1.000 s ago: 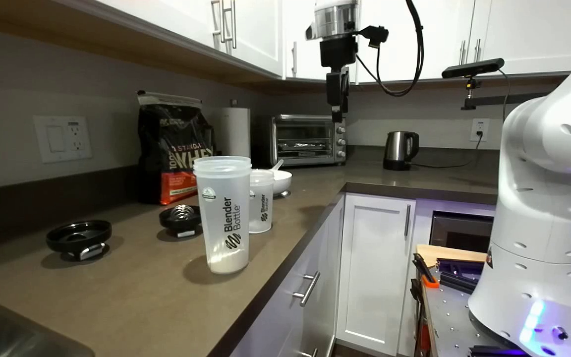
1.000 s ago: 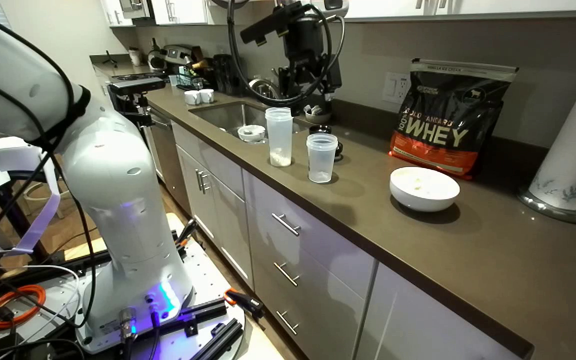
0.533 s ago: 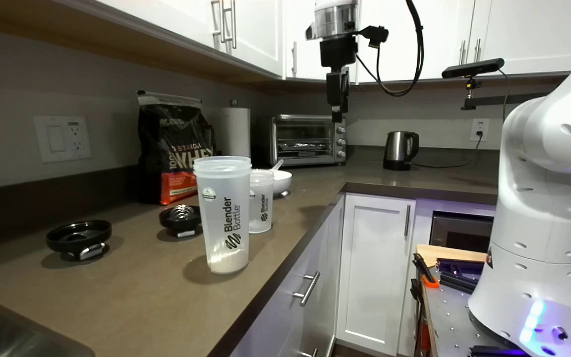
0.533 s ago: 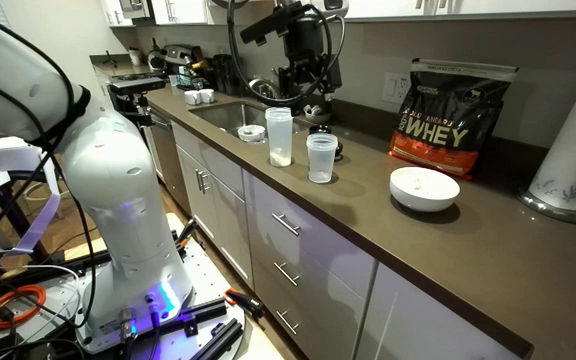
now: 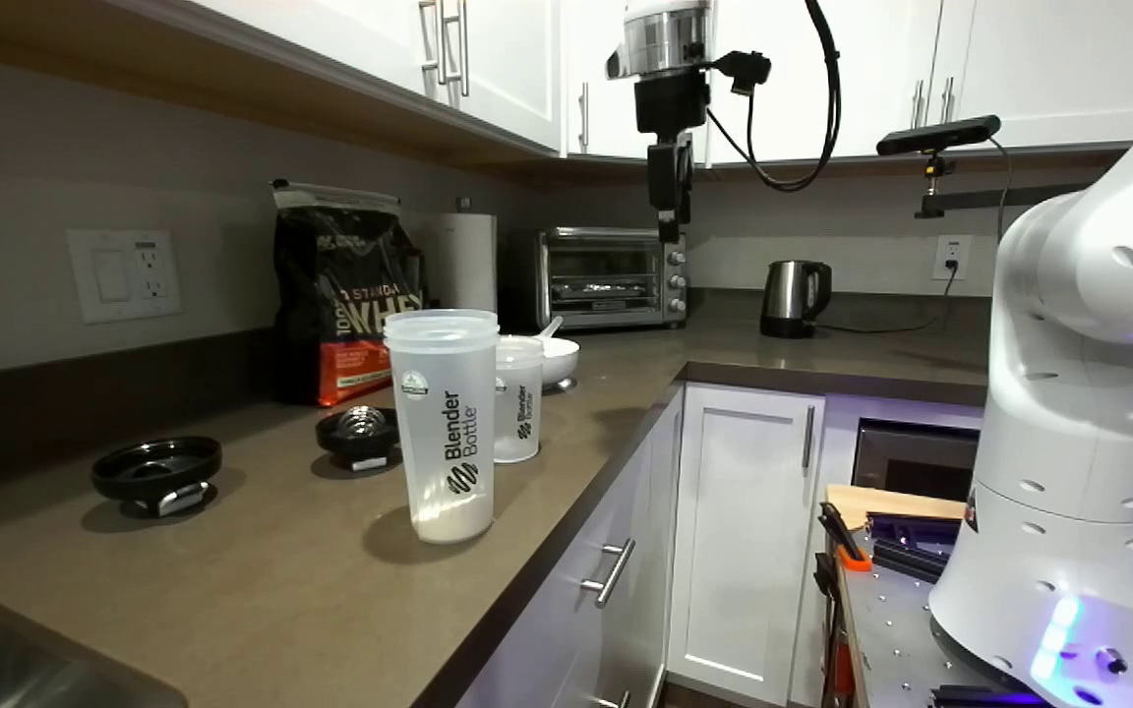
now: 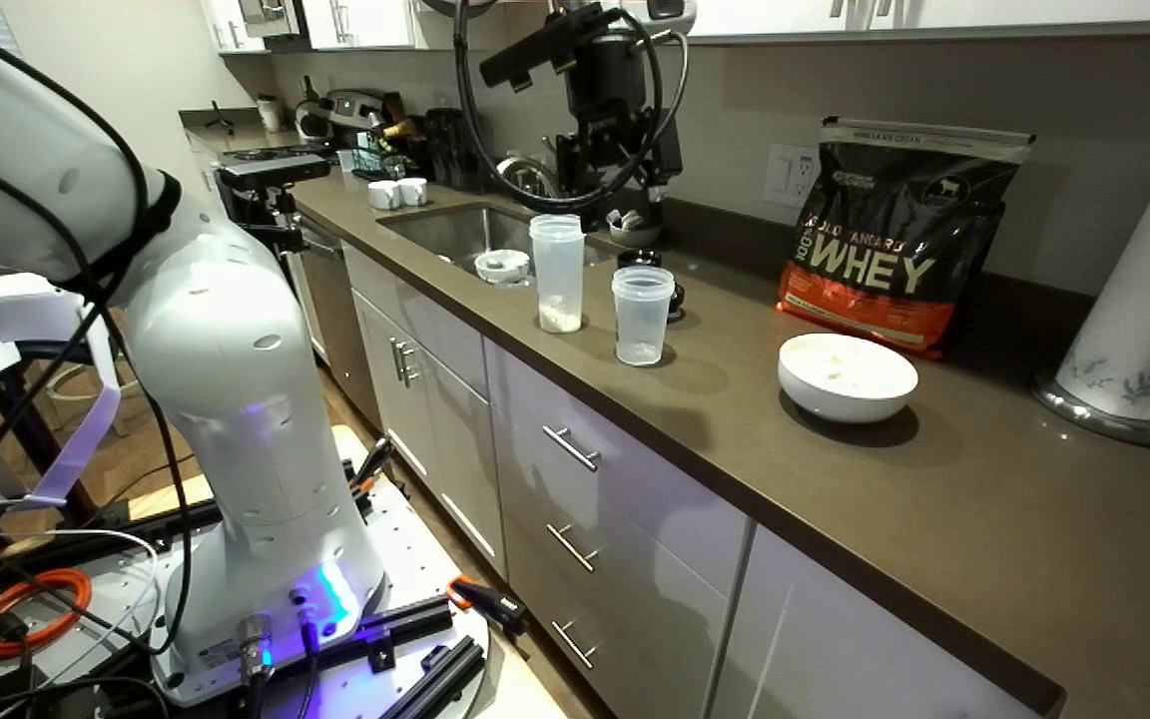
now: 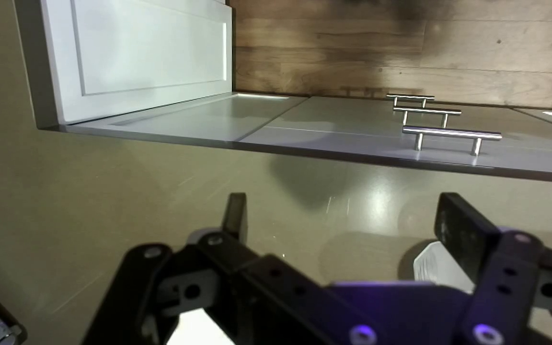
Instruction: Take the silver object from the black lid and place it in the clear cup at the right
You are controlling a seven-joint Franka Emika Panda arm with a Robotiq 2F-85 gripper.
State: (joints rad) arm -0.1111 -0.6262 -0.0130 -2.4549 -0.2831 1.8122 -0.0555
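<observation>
High over the brown countertop (image 5: 262,600), the gripper (image 7: 345,220) points downward, its fingers (image 7: 463,232) spread wide with only bare air between them. Below, the wrist view takes in the countertop, steel drawer handles (image 7: 451,133) and a strip of wooden floor (image 7: 328,52). Well apart from the white bowl (image 6: 840,394), the clear cup (image 6: 641,325) stands upright near the countertop's front edge. Just beside it is a taller cup (image 5: 448,438) with large dark lettering and whitish powder at the bottom. On the wall side of these two, the silver object (image 5: 363,421), a wire ball, rests in the black lid (image 5: 338,440); a second black lid (image 5: 155,482) lies nearer the sink (image 5: 55,678). A whey bag (image 5: 345,285) stands upright behind, then a paper towel roll (image 5: 468,261), a toaster oven (image 5: 606,285) and, farther back, a kettle (image 5: 791,295).
</observation>
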